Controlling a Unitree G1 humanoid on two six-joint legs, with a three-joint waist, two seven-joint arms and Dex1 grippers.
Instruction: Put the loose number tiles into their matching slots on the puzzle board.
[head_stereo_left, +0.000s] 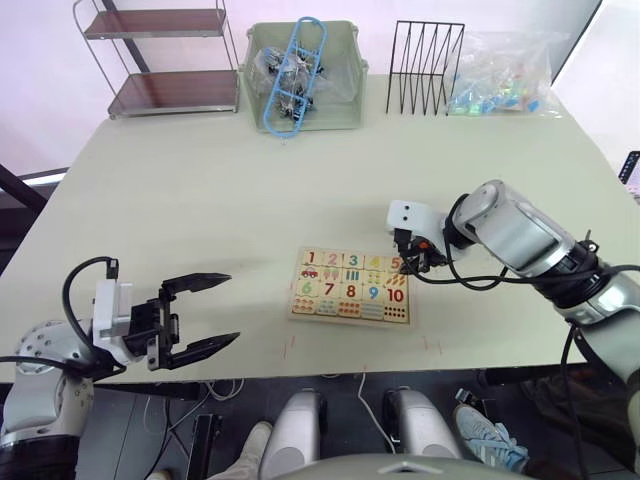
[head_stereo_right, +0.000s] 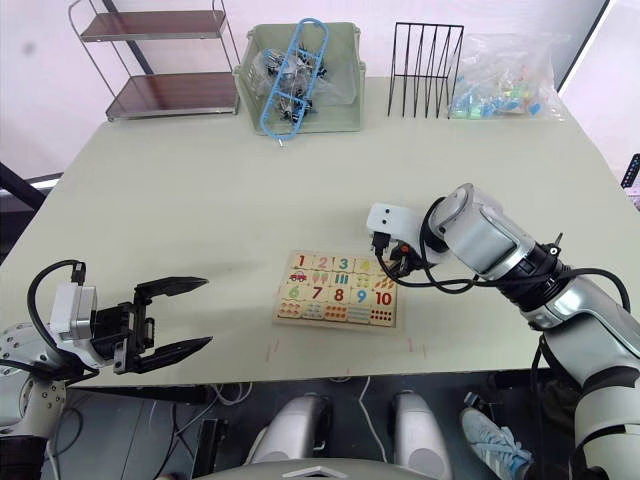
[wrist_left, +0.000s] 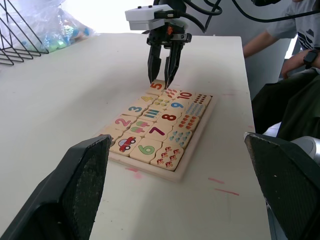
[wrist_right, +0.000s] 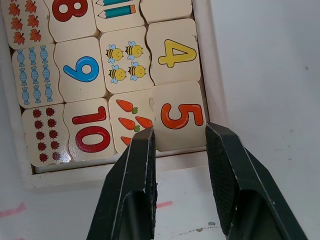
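Observation:
The puzzle board (head_stereo_left: 345, 319) lies flat near the table's front edge, right of centre. Tiles 1 to 4 sit in its top row. The number 5 tile (wrist_right: 181, 116) is at the board's top right corner, its edge slightly overlapping the carrot tile (wrist_right: 131, 117). My right gripper (wrist_right: 180, 132) points down on it, a finger against each side of the tile. My left gripper (head_stereo_left: 232, 308) hovers open and empty over the table, well left of the board. Its two fingers (wrist_left: 85, 185) frame the board in the left wrist view.
Along the far edge stand a metal shelf (head_stereo_left: 160, 60), a green bin (head_stereo_left: 335, 110) with a blue plastic piece, a black wire rack (head_stereo_left: 425, 65) and a plastic bag (head_stereo_left: 505, 80) of coloured items. A person's arm (wrist_left: 270, 40) shows beyond the table's right side.

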